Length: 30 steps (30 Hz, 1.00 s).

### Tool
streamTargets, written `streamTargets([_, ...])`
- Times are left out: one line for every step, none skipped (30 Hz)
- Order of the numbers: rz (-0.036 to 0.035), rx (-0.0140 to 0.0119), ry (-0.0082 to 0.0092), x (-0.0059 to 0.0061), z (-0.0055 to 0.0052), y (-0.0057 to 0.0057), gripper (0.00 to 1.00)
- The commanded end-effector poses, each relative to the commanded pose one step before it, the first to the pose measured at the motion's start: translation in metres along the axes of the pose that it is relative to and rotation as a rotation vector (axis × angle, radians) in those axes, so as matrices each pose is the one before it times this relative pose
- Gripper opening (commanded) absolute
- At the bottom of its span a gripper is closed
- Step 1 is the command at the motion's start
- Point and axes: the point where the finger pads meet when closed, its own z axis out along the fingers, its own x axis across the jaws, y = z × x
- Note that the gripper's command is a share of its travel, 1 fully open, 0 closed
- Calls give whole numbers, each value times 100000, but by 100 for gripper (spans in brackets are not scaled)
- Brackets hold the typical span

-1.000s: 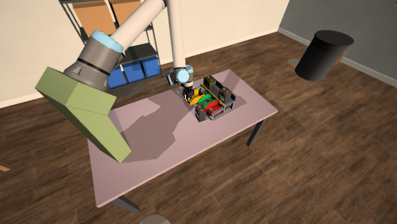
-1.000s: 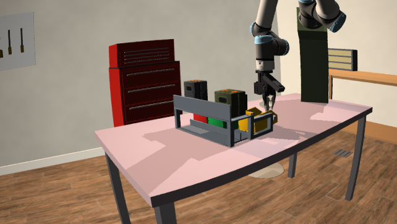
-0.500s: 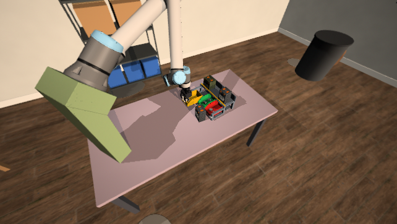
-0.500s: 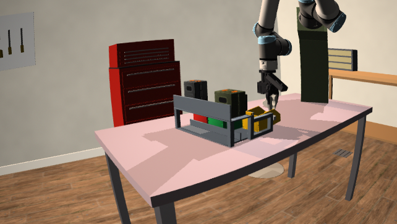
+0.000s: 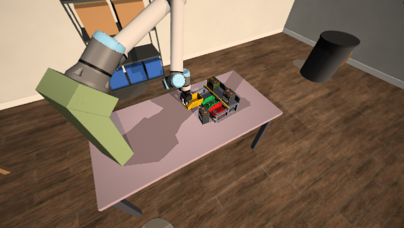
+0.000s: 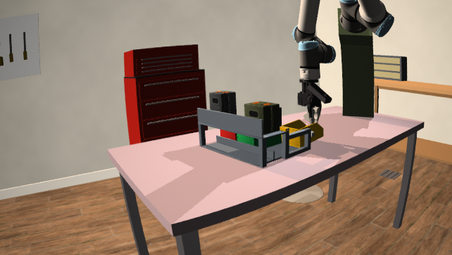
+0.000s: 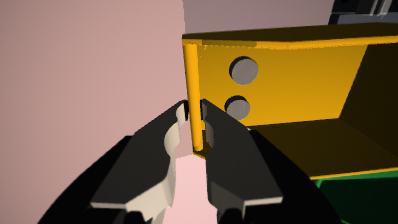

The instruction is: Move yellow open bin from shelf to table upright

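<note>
- The yellow bin sits partly out of the grey shelf at the end nearest the arm, its outer end hanging over the pink table and its inner end at the shelf's frame.
- It is upright or nearly so, with the open top facing up; its long axis runs out from the shelf toward the arm's side of the table.
- In the wrist view two grey round parts lie against the bin's inner wall, one above the other.
- The gripper points straight down and is clamped on the bin's thin end wall, one finger outside the wall and the other inside the bin.
- Just beside the yellow bin on the shelf sits a green bin, then a red bin next to that.
- Dark boxes with orange tops stand on the shelf's upper level, behind the bins in the exterior view.
- The shelf's front post stands across part of the yellow bin's side in the exterior view.
- A red tool chest stands behind the table, well apart from the bin.
</note>
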Motion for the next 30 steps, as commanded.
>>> streamTargets([-20, 8, 258, -1797, -26, 11, 0])
streamTargets([0, 0, 0, 0, 0, 0, 0])
streamTargets([0, 0, 0, 0, 0, 0, 0])
streamTargets([0, 0, 0, 0, 0, 0, 0])
streamTargets([0, 0, 0, 0, 0, 0, 0])
streamTargets([0, 0, 0, 0, 0, 0, 0])
streamTargets([0, 0, 0, 0, 0, 0, 0])
streamTargets([0, 0, 0, 0, 0, 0, 0])
streamTargets([0, 0, 0, 0, 0, 0, 0])
streamTargets([0, 0, 0, 0, 0, 0, 0])
streamTargets([3, -2, -43, 42, -1, -4, 0])
streamTargets([0, 0, 9, -86, 0, 1, 0])
streamTargets([0, 0, 9, -86, 0, 1, 0])
streamTargets([0, 0, 9, -86, 0, 1, 0])
streamTargets([0, 0, 9, -86, 0, 1, 0])
streamTargets([0, 0, 0, 0, 0, 0, 0])
streamTargets([0, 0, 0, 0, 0, 0, 0])
streamTargets([0, 0, 0, 0, 0, 0, 0])
streamTargets([0, 0, 0, 0, 0, 0, 0])
streamTargets([0, 0, 0, 0, 0, 0, 0])
streamTargets([0, 0, 0, 0, 0, 0, 0])
streamTargets([0, 0, 0, 0, 0, 0, 0])
streamTargets([0, 0, 0, 0, 0, 0, 0])
streamTargets([0, 0, 0, 0, 0, 0, 0])
streamTargets([0, 0, 0, 0, 0, 0, 0])
streamTargets([0, 0, 0, 0, 0, 0, 0])
streamTargets([0, 0, 0, 0, 0, 0, 0])
streamTargets([-1, 0, -1, 13, 160, 0, 0])
streamTargets([0, 0, 0, 0, 160, 0, 0])
streamTargets([0, 0, 0, 0, 160, 0, 0])
